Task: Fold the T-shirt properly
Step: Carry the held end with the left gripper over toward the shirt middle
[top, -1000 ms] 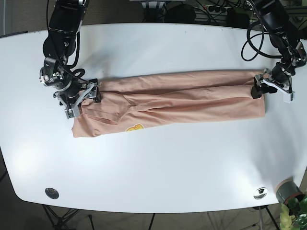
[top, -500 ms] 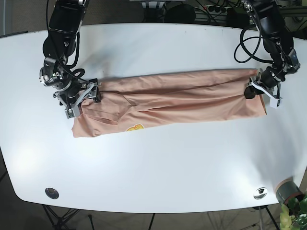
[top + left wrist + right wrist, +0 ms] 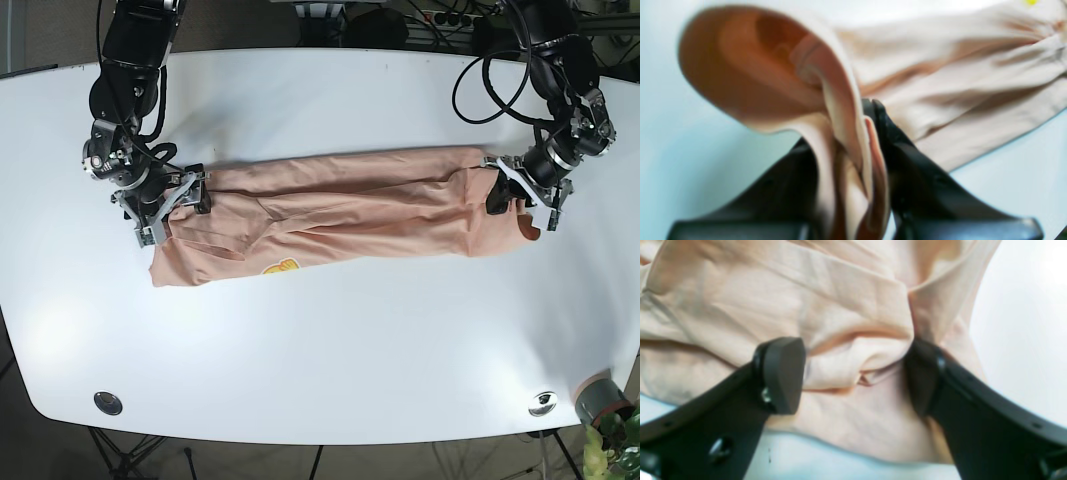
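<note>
Your left gripper (image 3: pixel 870 140) has its jaws clenched on the end of the shirt (image 3: pixel 340 215): in the left wrist view there's a bunch of peach fabric pinched right between the two black fingers (image 3: pixel 903 153), and a loop of it balloons up above and to the left of them. The right gripper (image 3: pixel 853 373) is a different story, its jaws are spread wide with a puckered ridge of cloth sitting between the pads (image 3: pixel 783 373), and you can't really tell if they're biting it. The shirt itself lies stretched in a long band across the white counter (image 3: pixel 330 360), one end at each gripper, with a small yellow print (image 3: pixel 281 266) on the near edge.
</note>
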Robot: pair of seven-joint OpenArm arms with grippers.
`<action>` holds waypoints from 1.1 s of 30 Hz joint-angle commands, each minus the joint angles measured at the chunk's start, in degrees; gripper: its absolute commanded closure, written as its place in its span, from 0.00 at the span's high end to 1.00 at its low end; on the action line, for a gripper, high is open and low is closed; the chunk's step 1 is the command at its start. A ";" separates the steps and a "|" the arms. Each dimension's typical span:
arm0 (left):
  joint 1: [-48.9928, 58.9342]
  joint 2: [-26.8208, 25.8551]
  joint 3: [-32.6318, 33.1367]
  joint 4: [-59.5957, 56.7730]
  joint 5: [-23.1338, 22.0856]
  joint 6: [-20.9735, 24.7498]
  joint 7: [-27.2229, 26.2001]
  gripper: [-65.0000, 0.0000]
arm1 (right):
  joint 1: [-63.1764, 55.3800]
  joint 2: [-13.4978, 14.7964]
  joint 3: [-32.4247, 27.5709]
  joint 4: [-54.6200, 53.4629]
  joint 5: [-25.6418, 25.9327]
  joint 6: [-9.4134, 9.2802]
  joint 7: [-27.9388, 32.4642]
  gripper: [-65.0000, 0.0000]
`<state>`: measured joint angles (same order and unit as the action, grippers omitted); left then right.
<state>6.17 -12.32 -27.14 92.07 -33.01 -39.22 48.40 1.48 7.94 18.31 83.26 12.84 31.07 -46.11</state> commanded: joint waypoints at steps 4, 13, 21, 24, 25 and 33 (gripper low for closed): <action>-0.59 3.31 4.41 3.88 -1.23 -0.21 -0.89 0.06 | 0.59 0.45 0.11 0.91 0.30 0.10 -0.09 0.70; -2.70 5.77 15.31 11.27 -1.23 6.21 -0.89 0.06 | 0.59 0.45 0.11 0.91 0.30 0.10 -0.09 0.70; -7.36 7.70 21.38 8.46 0.97 6.21 1.14 0.06 | 0.59 0.45 0.11 0.91 0.30 0.10 -0.18 0.70; -9.47 7.88 23.93 5.73 3.61 6.21 1.22 0.06 | 0.59 0.45 0.11 0.91 0.39 0.10 -0.18 0.70; -9.91 7.96 24.37 4.94 3.96 6.21 1.22 0.06 | 0.59 0.45 0.11 0.91 0.39 0.10 -0.18 0.70; -12.20 9.81 26.65 -0.86 4.40 6.21 1.49 0.07 | 0.68 0.45 0.02 0.82 2.76 0.10 -0.18 0.70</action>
<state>-5.21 -2.26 -1.56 91.46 -27.44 -32.80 50.98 1.48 7.94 18.28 83.26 14.00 31.03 -46.26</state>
